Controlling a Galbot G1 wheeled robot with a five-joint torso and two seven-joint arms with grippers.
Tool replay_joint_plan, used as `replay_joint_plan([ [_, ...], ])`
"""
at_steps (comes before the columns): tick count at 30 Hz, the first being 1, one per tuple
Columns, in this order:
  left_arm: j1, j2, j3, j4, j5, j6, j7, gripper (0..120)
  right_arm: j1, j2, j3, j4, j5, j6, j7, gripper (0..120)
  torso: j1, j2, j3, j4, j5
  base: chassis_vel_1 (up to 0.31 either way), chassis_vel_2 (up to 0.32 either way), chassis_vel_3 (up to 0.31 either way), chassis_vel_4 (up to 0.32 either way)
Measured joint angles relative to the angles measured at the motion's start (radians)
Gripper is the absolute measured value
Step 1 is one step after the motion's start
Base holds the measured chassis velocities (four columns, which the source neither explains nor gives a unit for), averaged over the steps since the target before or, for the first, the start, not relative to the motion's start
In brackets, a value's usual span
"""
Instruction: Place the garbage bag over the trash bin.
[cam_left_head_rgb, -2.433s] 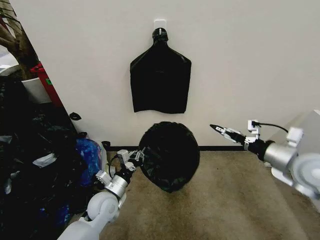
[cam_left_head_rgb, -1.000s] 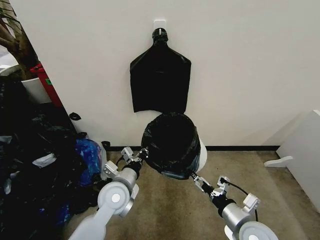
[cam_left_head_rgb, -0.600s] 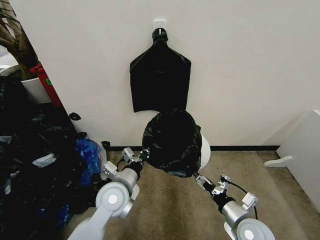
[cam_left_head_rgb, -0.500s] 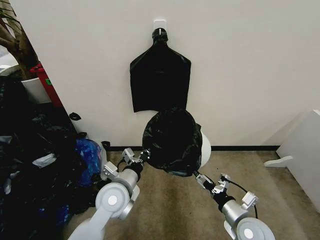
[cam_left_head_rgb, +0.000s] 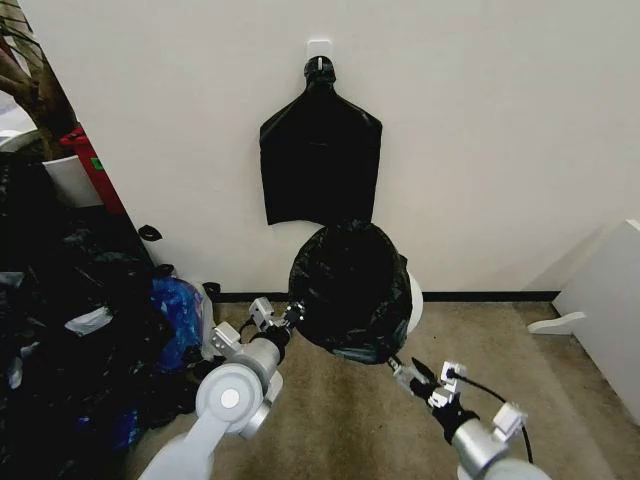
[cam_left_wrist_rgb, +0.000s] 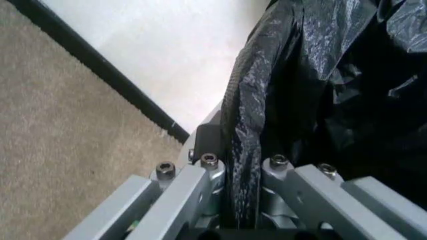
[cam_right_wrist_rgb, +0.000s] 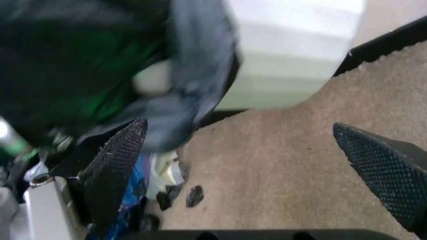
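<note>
Left tool (cam_left_head_rgb: 291, 313) pinches the crinkly glossy garbage bag (cam_left_head_rgb: 348, 290) (right tool (cam_left_head_rgb: 408, 374) spread) over the smooth cream trash bin (cam_left_head_rgb: 412, 303).

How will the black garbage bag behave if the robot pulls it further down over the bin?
The garbage bag looks thin and crinkly, so it would probably stretch and fold, not hold shape. Pinched in the left gripper, it bunches into a narrow strand, suggesting it is floppy and light. Its glossy film may slip off the trash bin.

several garbage bags (cam_left_head_rgb: 345, 290), one trash bin (cam_left_head_rgb: 412, 300)
</note>
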Motion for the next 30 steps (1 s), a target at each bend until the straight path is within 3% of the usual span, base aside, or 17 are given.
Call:
replay_joint_plan([
  [3, -0.007, -0.007, 0.004, 0.011, 0.016, -0.003, -0.006, 4, -0.039, 0.001, -0.007, 0.043, -0.048, 0.032, -0.001, 100, 0.000, 0.000, 0.000, 0.0002, 0.0001, 0.000, 0.000, 0.000, 0.000],
  [7, 0.006, -0.004, 0.019, 0.069, 0.260, -0.050, 0.099, 4, -0.131, 0.011, -0.025, 0.255, -0.154, 0.080, 0.086, 100, 0.000, 0.000, 0.000, 0.0001, -0.0003, 0.000, 0.000, 0.000, 0.000],
  [8, 0.006, -0.004, 0.019, 0.069, 0.260, -0.050, 0.099, 4, -0.131, 0.011, -0.025, 0.255, -0.154, 0.080, 0.086, 100, 0.000, 0.000, 0.000, 0.0001, -0.0003, 0.000, 0.000, 0.000, 0.000],
  [10, 0.010, -0.004, 0.026, 0.096, 0.370, -0.083, 0.143, 4, -0.135, 0.013, -0.041, 0.320, -0.202, 0.080, 0.140, 100, 0.000, 0.000, 0.000, 0.0002, -0.0001, 0.000, 0.000, 0.000, 0.000],
  [12, 0.013, -0.005, 0.030, 0.116, 0.450, -0.110, 0.174, 4, -0.125, 0.014, -0.055, 0.364, -0.228, 0.069, 0.173, 100, 0.000, 0.000, 0.000, 0.0000, -0.0003, 0.000, 0.000, 0.000, 0.000],
  [15, 0.018, -0.007, 0.040, 0.149, 0.594, -0.167, 0.231, 4, -0.040, -0.021, -0.121, 0.394, -0.217, -0.035, 0.309, 100, 0.000, 0.000, 0.000, -0.0001, 0.0001, 0.000, 0.000, 0.000, 0.000],
  [21, 0.023, -0.009, 0.050, 0.157, 0.712, -0.205, 0.264, 4, 0.137, -0.096, -0.171, 0.395, -0.132, -0.146, 0.430, 100, 0.000, 0.000, 0.000, 0.0005, 0.0000, 0.000, 0.000, 0.000, 0.000],
  [23, 0.031, -0.007, 0.053, 0.156, 0.756, -0.213, 0.270, 4, 0.148, -0.103, -0.182, 0.394, -0.140, -0.157, 0.420, 100, 0.000, 0.000, 0.000, 0.0002, 0.0001, 0.000, 0.000, 0.000, 0.000],
  [30, 0.059, -0.004, 0.072, 0.141, 0.755, -0.154, 0.219, 4, 0.124, -0.081, -0.170, 0.390, -0.148, -0.154, 0.402, 100, 0.000, 0.000, 0.000, 0.0003, 0.0002, 0.000, 0.000, 0.000, 0.000],
])
